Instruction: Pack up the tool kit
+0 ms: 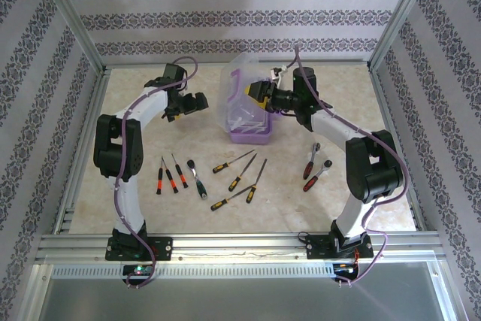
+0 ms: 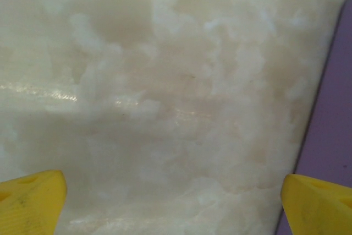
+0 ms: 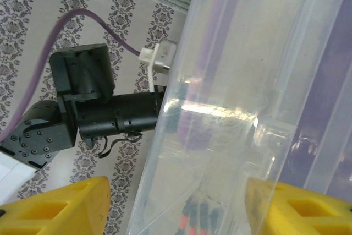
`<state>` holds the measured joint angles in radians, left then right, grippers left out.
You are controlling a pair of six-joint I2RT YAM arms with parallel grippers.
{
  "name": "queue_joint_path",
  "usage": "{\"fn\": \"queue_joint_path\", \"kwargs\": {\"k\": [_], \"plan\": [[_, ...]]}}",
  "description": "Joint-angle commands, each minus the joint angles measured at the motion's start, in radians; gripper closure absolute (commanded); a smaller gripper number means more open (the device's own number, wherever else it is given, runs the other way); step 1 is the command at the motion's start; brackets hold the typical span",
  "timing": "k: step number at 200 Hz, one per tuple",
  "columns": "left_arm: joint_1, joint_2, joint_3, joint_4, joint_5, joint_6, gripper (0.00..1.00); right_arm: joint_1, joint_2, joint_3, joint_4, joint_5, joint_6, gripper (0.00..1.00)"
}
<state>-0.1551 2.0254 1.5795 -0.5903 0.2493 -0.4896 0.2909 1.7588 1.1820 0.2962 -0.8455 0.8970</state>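
The right end effector (image 1: 259, 94) is part-closed on the box's (image 1: 250, 131) raised lid (image 3: 236, 81), apparently propping it; that grip should hold steady. The left end effector (image 2: 176, 202), wide open and empty, hovers over the counter (image 2: 165, 81) left of the box. It should next pick one of the screwdrivers (image 1: 233, 171) in front of the box.

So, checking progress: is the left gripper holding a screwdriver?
No, the left gripper stands open over bare tabletop, nothing between its jaws.

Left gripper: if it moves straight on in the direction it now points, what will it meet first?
Probably the beige marbled table top; the open left gripper faces it, with the lilac plastic box base off to one side.
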Motion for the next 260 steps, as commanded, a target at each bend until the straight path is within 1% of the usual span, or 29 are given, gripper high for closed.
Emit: {"fn": "queue_joint_path", "kwargs": {"k": [1, 18, 45, 78, 86, 122, 169, 212, 260], "plan": [[-0.003, 0.001, -0.027, 0.032, -0.001, 0.017, 0.01, 0.015, -0.003, 0.05, -0.034, 0.009, -0.051, 0.34], [-0.003, -0.002, -0.041, 0.055, 0.024, 0.015, 0.01, 0.021, 0.005, 0.07, -0.043, 0.015, -0.05, 0.34], [-0.003, 0.002, -0.043, 0.064, 0.032, 0.008, 0.02, 0.041, 0.017, 0.122, -0.095, 0.022, -0.085, 0.34], [-0.003, 0.006, -0.04, 0.05, -0.016, 0.021, 0.02, 0.081, 0.023, 0.238, -0.323, 0.094, -0.236, 0.33], [-0.002, 0.006, -0.039, 0.041, -0.033, 0.024, 0.02, 0.089, 0.027, 0.266, -0.356, 0.098, -0.254, 0.33], [-0.001, 0.028, -0.015, 0.0, -0.064, 0.036, 0.03, 0.106, 0.051, 0.32, -0.397, 0.109, -0.269, 0.33], [0.001, 0.023, -0.059, 0.032, -0.065, 0.022, 0.02, 0.141, 0.097, 0.375, -0.419, 0.12, -0.274, 0.33], [0.008, 0.019, -0.088, 0.065, -0.037, 0.015, 0.02, 0.174, 0.126, 0.43, -0.442, 0.135, -0.28, 0.33], [0.014, 0.013, -0.112, 0.091, -0.015, 0.004, 0.02, 0.22, 0.159, 0.512, -0.556, 0.182, -0.352, 0.32]]}}
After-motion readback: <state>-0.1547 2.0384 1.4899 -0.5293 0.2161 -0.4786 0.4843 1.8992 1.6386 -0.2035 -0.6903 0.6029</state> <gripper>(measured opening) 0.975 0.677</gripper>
